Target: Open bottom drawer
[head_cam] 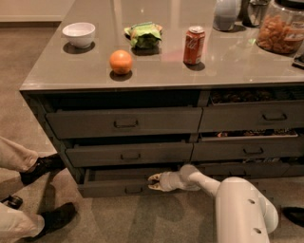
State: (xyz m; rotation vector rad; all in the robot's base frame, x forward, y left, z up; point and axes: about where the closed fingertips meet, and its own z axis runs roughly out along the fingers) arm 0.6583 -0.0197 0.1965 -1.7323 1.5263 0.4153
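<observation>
Grey bottom drawer [108,188] (ajar) lies beside gripper [153,181].

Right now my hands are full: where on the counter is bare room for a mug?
Bare countertop lies front right, between the can and the jar, and at the front left corner, left of the orange. The back right is crowded by the jar and grey jug. The gripper is down at the bottom drawer.

Bottom drawer [104,188]: dark grey, shallow front, lowest of the left stack. Stands partly out, level, with a dark interior strip exposed above. Small central bar handle [133,190]. Tool [153,182] at the front's upper edge, right of the handle.
</observation>
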